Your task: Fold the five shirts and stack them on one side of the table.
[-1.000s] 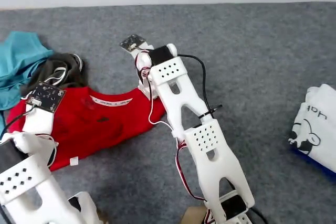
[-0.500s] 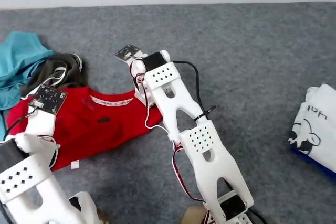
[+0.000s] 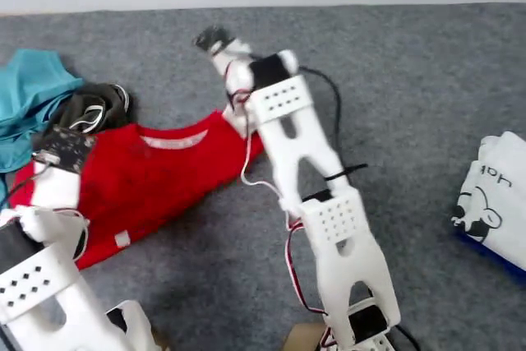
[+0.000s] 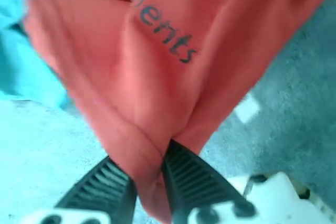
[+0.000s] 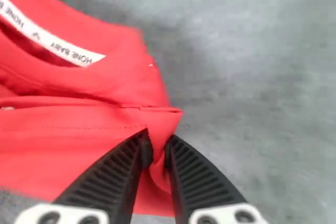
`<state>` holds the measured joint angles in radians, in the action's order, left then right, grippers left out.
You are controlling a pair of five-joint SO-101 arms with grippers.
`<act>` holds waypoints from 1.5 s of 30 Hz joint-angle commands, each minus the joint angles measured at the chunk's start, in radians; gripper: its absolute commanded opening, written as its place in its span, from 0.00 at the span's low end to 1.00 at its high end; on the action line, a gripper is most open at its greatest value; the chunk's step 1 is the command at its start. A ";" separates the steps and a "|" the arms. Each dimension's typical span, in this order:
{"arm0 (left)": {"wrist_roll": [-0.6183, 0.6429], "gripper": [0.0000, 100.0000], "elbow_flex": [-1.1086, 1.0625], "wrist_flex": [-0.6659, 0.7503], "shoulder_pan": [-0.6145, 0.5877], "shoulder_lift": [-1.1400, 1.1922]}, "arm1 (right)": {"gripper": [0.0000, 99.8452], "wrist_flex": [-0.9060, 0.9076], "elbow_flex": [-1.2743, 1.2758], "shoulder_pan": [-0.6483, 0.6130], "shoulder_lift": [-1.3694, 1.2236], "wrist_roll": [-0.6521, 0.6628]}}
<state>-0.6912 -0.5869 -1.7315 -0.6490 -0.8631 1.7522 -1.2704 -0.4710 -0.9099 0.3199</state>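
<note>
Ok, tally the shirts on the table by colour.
red fabric shirt: 1
teal crumpled shirt: 1
dark olive crumpled shirt: 1
white printed folded shirt: 1
blue folded fabric under the white one, likely a shirt: 1
Total: 5

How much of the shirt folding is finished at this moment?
Done, it seems: a white shirt lies folded on blue cloth at the high view's right edge. In hand: the left gripper and the right gripper are shut on the red shirt. Left: the teal shirt and the dark shirt lie crumpled beside it.
</note>
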 commanded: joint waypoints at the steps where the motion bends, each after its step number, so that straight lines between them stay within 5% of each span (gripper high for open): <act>1: 0.086 0.00 0.139 -0.020 -0.002 -0.009 | 0.01 0.041 -0.014 0.058 0.199 0.012; 7: 0.218 0.00 0.248 -0.020 0.092 -0.015 | 0.01 0.044 0.012 0.087 0.364 0.012; 15: 0.339 0.00 0.252 -0.020 0.236 -0.009 | 0.01 0.024 0.350 0.099 0.269 0.074; 25: 0.344 0.00 0.249 -0.021 0.239 -0.009 | 0.09 0.042 0.362 0.163 0.245 0.020; 45: 0.344 0.00 0.113 -0.018 0.242 -0.012 | 0.10 0.004 0.459 -0.005 0.206 0.012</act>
<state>-0.3552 -0.4764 -1.7346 -0.4112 -0.8631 1.7538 -0.8055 -0.4557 -0.7119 0.3429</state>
